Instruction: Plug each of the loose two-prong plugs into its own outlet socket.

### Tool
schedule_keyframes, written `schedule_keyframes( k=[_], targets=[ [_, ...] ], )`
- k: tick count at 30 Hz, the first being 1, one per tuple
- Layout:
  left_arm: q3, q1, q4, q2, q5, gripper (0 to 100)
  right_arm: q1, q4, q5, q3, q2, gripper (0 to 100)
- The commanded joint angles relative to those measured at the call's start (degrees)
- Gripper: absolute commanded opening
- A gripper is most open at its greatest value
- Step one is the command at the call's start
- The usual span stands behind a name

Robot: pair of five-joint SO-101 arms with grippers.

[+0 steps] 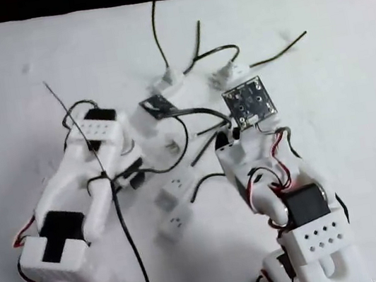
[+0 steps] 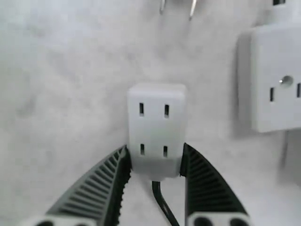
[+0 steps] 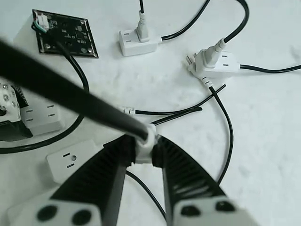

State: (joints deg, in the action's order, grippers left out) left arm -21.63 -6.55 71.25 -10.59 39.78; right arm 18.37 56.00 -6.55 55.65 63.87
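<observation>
L fingers (image 2: 101, 188) clamp outlet block (image 2: 156, 125); R fingers (image 3: 183, 174) pinch white plug (image 3: 145, 140).

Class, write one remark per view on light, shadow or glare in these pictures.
High view: even light, only faint shadows on the white table. Left wrist view: a soft shadow lies beside the large outlet, and its round hole glints. Right wrist view: the black cable, close to the lens, crosses as a thick dark band.
</observation>
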Motion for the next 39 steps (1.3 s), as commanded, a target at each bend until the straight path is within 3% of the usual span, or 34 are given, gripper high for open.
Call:
schedule_keyframes(
  k=[1, 5, 10, 12, 18, 23, 29, 33, 39],
  targets=[
    [0.35, -1.63, -0.35, 0.75, 1.23, 2, -0.4, -0.75, 0.53, -0.26, -0.04, 1.8],
    [-1.49, -1.8, 0.35, 6.73, 1.05, 7, -0.4, -0.75, 0.53, -0.26, -0.04, 1.8],
    [-6.95, -1.45, 0.18, 15.69, -1.58, 28, -0.4, -0.75, 0.53, -0.26, -0.04, 1.8],
    [-8.53, -1.19, 0.09, 19.03, -2.29, 30, -0.4, -0.75, 0.53, -0.26, -0.04, 1.8],
    [-9.23, 1.63, 0.35, 27.91, -2.29, 28, -0.4, -0.75, 0.53, -0.26, -0.04, 1.8],
    [-9.32, 8.13, 0.62, 36.0, -2.81, 27, -0.4, -0.75, 0.44, -0.26, -0.04, 1.8],
    [-14.95, 14.46, 0.18, 50.51, -2.9, 10, -0.22, -0.66, 0.44, -0.26, -0.04, 1.8],
    [-22.07, 17.63, 0.18, 59.12, -3.16, 2, 4.18, 0.57, 0.53, 0.62, -0.04, 2.1],
    [-32.44, 27.38, -4.31, 69.32, -15.03, 2, 10.95, 0.48, 2.29, 2.29, -0.04, 1.8]
  ],
)
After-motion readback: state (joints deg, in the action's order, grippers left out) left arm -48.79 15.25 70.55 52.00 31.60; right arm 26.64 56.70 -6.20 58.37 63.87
